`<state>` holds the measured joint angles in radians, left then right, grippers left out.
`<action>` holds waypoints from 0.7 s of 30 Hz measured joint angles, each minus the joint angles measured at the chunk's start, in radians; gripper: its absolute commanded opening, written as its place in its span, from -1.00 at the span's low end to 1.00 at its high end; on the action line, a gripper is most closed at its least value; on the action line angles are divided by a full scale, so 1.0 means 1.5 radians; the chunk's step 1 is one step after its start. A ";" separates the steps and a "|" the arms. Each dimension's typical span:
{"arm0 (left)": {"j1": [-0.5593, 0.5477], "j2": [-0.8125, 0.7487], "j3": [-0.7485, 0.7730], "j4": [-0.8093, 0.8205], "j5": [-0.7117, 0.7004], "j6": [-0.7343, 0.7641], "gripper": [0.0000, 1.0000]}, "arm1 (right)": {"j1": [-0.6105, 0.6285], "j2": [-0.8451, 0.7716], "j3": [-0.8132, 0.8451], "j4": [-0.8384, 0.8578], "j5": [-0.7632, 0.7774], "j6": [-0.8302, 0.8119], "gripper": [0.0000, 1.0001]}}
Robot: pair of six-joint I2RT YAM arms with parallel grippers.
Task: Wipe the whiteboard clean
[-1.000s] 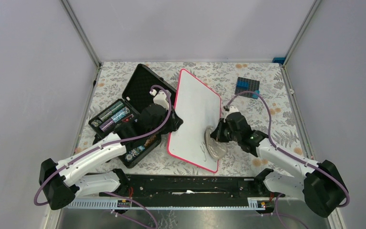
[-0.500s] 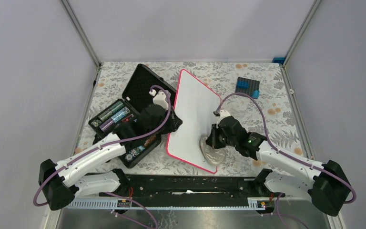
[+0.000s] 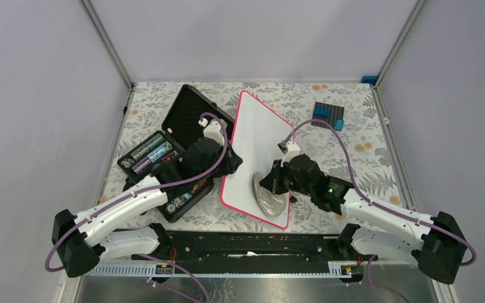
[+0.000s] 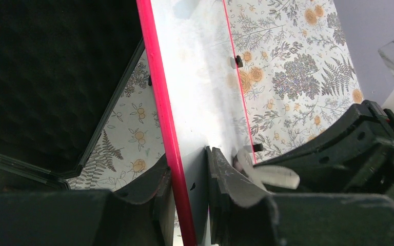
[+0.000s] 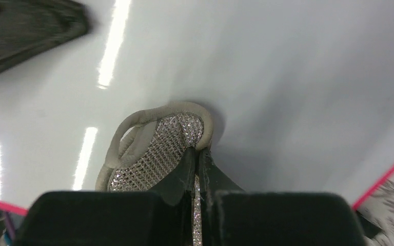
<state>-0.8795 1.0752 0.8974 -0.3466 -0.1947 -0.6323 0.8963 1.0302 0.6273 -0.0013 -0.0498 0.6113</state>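
My right gripper (image 5: 196,154) is closed tight on a grey wiping cloth (image 5: 154,148) and presses it onto the near part of the whiteboard (image 3: 259,136), close to its near rim. A little farther, my left gripper (image 4: 189,177) is clamped on the whiteboard's left red rim, one finger on each side. The whiteboard is held tilted over the flowered table (image 3: 360,170), just beside the open black case (image 3: 183,117) on its left. Beyond its far right corner sits a blue and black block (image 3: 328,115).
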 measured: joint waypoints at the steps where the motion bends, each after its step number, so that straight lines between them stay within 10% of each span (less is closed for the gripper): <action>1: 0.000 0.000 0.000 0.000 0.000 0.000 -1.00 | 0.000 0.000 0.000 -0.018 0.023 0.002 -1.00; 11: 0.000 -0.004 -0.001 0.002 0.003 0.000 -1.00 | -0.018 0.004 -0.028 -0.192 0.149 0.017 -1.00; 21: 0.000 -0.006 -0.001 -0.002 0.003 0.000 -1.00 | -0.006 -0.025 -0.026 -0.136 0.034 -0.040 -1.00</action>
<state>-0.8799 1.0668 0.8963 -0.3500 -0.1902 -0.6327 0.8879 0.9920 0.5880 -0.2058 0.0010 0.5510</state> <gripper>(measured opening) 0.237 0.028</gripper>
